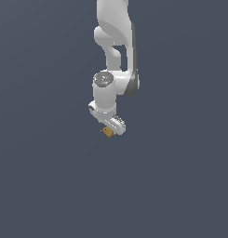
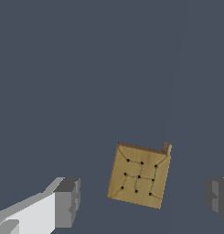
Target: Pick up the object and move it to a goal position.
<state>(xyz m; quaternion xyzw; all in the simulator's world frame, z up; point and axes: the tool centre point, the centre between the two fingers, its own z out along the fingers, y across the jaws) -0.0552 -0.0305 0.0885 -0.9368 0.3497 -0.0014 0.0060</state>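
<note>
The object (image 2: 140, 176) is a small flat tan-brown square block with dark dots and lines on its top face, lying on the plain grey-blue surface. In the wrist view it sits between my two grey fingertips (image 2: 67, 201), with a clear gap on each side. My gripper (image 2: 141, 199) is open and touches nothing. In the exterior view the object (image 1: 107, 132) peeks out just under the white hand of the gripper (image 1: 113, 130), toward the exterior view's left. The fingers themselves are mostly hidden there by the hand.
The white arm (image 1: 114, 42) comes down from the top of the exterior view. A uniform grey-blue surface (image 1: 50, 186) fills everything else in both views, with no other objects or edges showing.
</note>
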